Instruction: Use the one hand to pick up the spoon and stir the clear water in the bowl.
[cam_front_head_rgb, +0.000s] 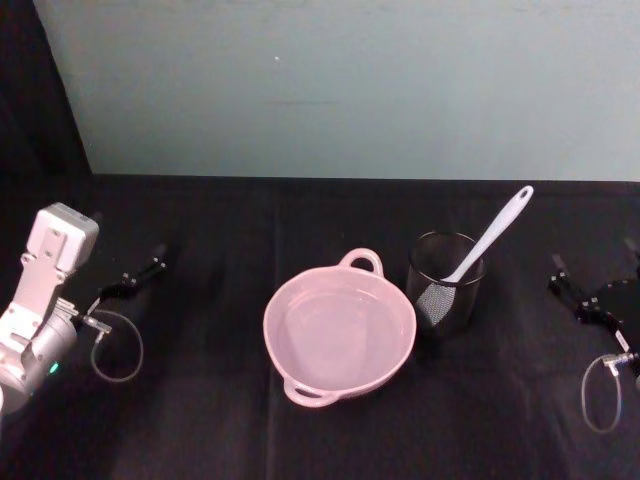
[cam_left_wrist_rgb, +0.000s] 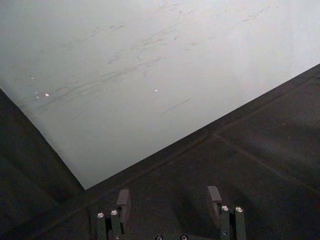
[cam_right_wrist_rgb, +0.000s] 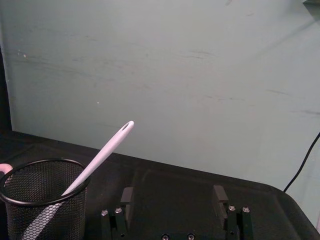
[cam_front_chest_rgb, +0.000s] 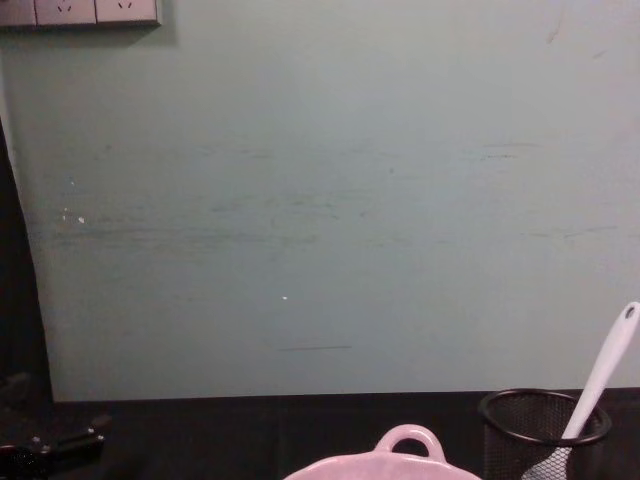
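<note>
While spoon leans in mesh cup, both end effectors, left, right, rest spread, low, empty.

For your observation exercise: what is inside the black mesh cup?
The spoon stands head-down in the cup, its handle leaning out over the rim. The mesh partly veils its head; the cup's bottom is hidden.

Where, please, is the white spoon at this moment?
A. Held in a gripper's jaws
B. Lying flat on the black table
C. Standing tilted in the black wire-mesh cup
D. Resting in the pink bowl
C: the spoon stands head-down in the black wire-mesh cup, its handle leaning out over the rim, beside the bowl and clear of both grippers.
</note>
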